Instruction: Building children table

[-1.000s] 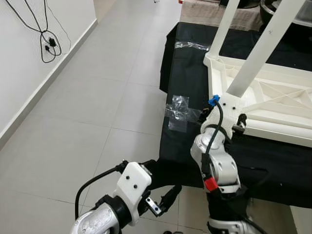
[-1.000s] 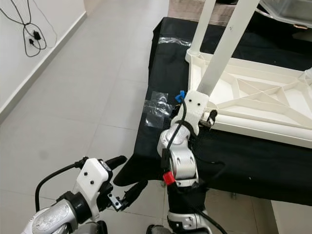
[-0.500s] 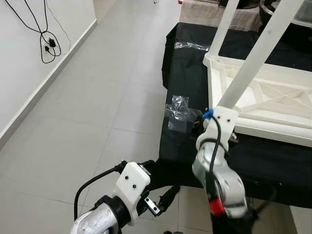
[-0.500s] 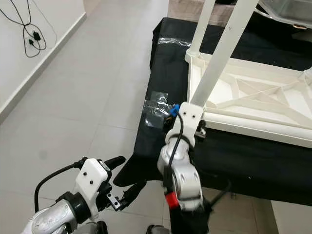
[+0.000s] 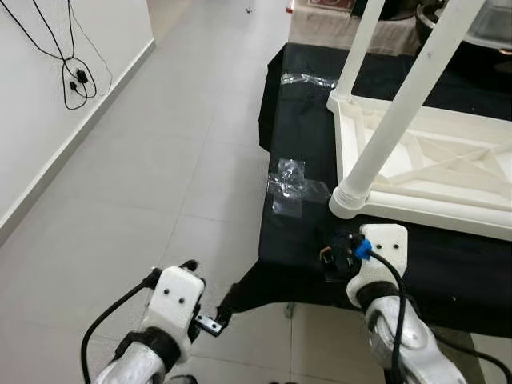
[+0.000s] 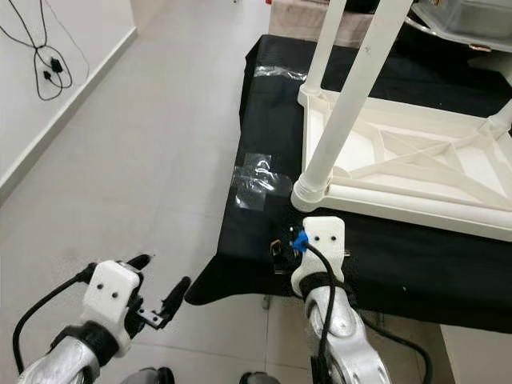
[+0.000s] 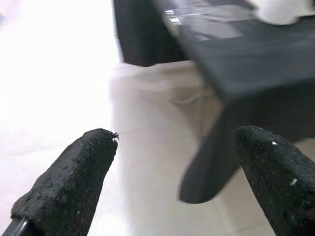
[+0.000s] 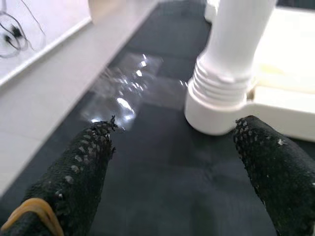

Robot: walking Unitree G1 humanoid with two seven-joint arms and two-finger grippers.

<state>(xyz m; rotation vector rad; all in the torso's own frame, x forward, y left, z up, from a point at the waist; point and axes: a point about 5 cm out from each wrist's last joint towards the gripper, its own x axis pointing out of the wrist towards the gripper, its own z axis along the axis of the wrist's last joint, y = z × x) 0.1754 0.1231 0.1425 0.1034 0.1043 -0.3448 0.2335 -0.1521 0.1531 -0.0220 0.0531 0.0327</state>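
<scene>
A white children's table (image 5: 448, 160) lies upside down on a black-covered surface (image 5: 304, 232). Its near white leg (image 5: 396, 112) stands in the corner socket (image 5: 350, 198), slanting up and away. A second leg (image 5: 358, 44) rises at the far corner. My right gripper (image 5: 334, 260) hovers over the cloth just in front of that socket. In the right wrist view it (image 8: 172, 162) is open with nothing between its fingers (image 8: 74, 167), and the leg's ribbed base (image 8: 224, 83) lies ahead. My left gripper (image 6: 160, 280) hangs open over the floor beside the surface's corner.
Clear tape patches (image 5: 292, 180) stick to the cloth near the socket and farther back (image 5: 308, 78). Grey tiled floor (image 5: 160, 160) stretches to my left up to a white wall with a dangling black cable (image 5: 72, 76). A clear bin (image 5: 492, 28) stands at the back right.
My right gripper has come off the near leg's base and dropped back toward me, leaving the socket in sight. The left arm has sunk lower and to the left.
</scene>
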